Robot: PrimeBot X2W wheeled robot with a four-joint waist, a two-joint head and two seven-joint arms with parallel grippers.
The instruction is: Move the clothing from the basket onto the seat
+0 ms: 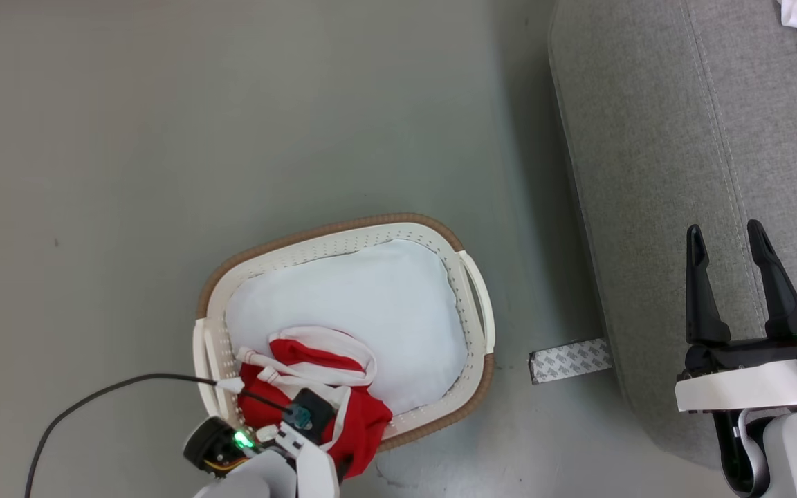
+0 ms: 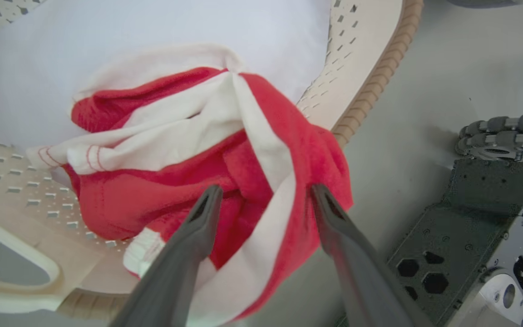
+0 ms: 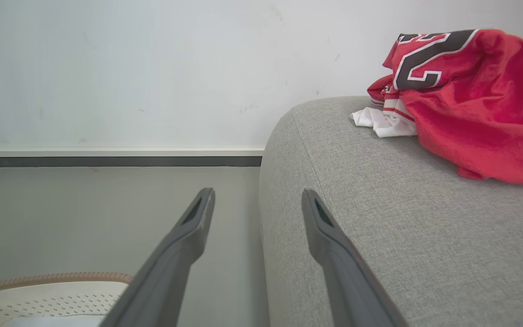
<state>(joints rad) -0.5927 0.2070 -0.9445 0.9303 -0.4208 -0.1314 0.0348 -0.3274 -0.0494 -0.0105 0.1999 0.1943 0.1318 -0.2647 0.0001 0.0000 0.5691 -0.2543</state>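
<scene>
Red thin-fabric jersey, judged limp and light, is straddled at its bunched fold by the spread left gripper.

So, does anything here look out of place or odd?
Two things. The red clothing hangs over the basket's rim at the near end, not fully inside. A loose patterned strip lies on the floor beside the seat, like leftover tape.

Red jersey crowds the spread left pincer; basket rim stands just beyond it, then bare floor.
</scene>
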